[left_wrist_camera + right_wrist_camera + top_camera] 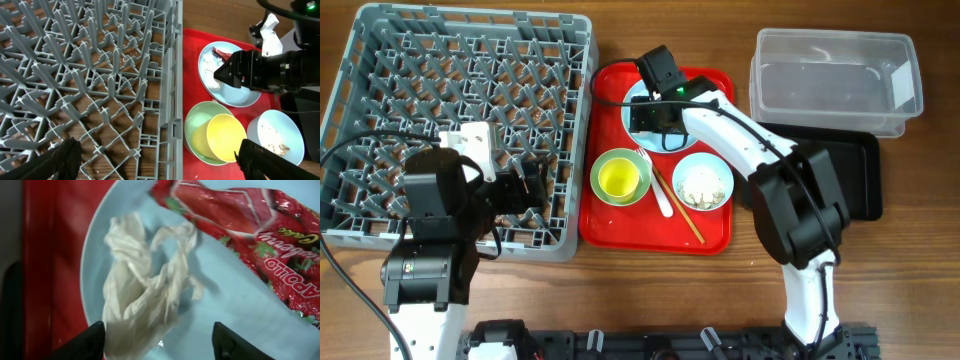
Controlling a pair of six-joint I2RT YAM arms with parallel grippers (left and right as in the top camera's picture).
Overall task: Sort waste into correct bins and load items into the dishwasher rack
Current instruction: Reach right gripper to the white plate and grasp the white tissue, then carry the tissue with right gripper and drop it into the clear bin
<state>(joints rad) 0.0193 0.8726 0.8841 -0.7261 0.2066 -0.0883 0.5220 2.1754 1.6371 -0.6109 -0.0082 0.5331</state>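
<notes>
Brand: I am reading "APOLLO" in white capitals, upside down, on the red snack wrapper [235, 210], at the right edge of the right wrist frame.
Product word: I am making out "Cake" just above it, also inverted.
Script between them: I am finding it too blurred to read.

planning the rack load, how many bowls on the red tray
2: the pale green bowl left of the white fork, yellow cup inside it, and the pale blue-white bowl right of it, holding scraps. None looks hidden.
</notes>
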